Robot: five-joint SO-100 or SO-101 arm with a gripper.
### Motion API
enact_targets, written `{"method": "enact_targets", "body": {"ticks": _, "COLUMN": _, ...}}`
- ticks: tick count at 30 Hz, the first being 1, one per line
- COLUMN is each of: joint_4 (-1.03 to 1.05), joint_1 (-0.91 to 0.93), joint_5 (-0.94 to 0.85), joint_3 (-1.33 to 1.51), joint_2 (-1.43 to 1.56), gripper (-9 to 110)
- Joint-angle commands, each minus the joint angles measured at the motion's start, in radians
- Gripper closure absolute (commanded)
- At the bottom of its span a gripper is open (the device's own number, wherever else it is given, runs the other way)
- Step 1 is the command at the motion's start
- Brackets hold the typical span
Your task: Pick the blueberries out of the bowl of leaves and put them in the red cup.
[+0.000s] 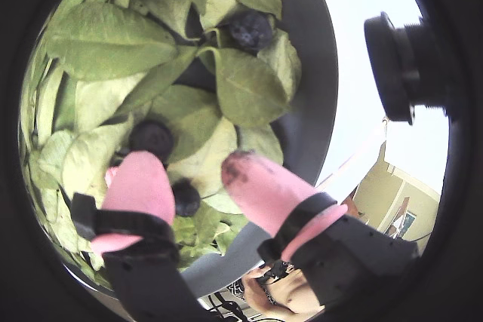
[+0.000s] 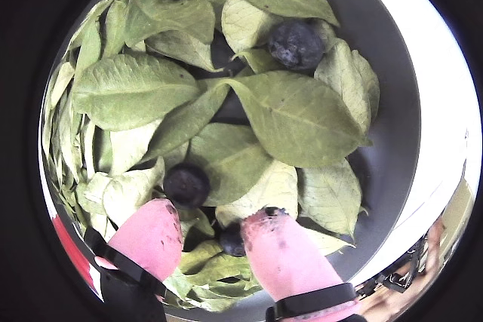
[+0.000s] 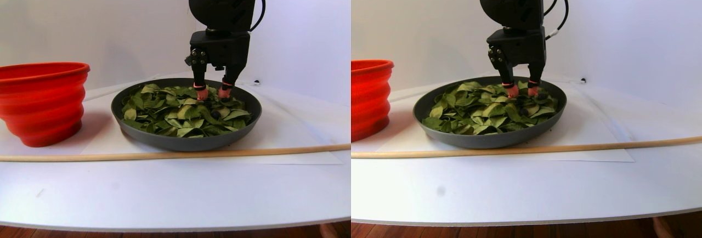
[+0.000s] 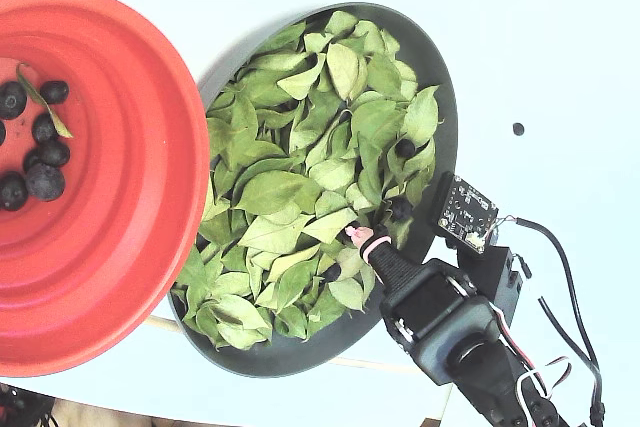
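My gripper (image 1: 189, 162) (image 2: 211, 216) is down in the dark grey bowl (image 1: 317, 73) (image 4: 445, 97), open, its pink fingertips (image 2: 283, 250) resting among the green leaves (image 2: 294, 115). A small blueberry (image 1: 185, 197) (image 2: 232, 239) lies in the gap between the fingers, close to the left one in a wrist view. A second blueberry (image 2: 186, 185) sits just ahead of the left finger, and a third (image 2: 296, 43) lies farther off. The red cup (image 4: 130, 197) (image 3: 44, 103) stands beside the bowl and holds several blueberries (image 4: 40, 157).
A thin wooden stick (image 3: 164, 154) lies across the white table in front of the bowl (image 3: 181, 142). A black speck (image 4: 517, 129) sits on the table beyond the bowl. A camera module (image 1: 400, 65) juts out beside the gripper. The table's front edge is near.
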Motion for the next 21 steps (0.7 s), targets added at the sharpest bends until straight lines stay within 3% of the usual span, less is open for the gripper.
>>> {"method": "enact_targets", "body": {"ticks": 1, "joint_4": -0.018, "joint_1": -0.005, "joint_5": 0.011, "joint_3": -0.046, "joint_2": 0.011, "gripper": 86}}
{"method": "enact_targets", "body": {"ticks": 21, "joint_4": -0.052, "joint_1": 0.005, "joint_5": -0.002, "joint_3": -0.077, "joint_2": -0.069, "gripper": 86}}
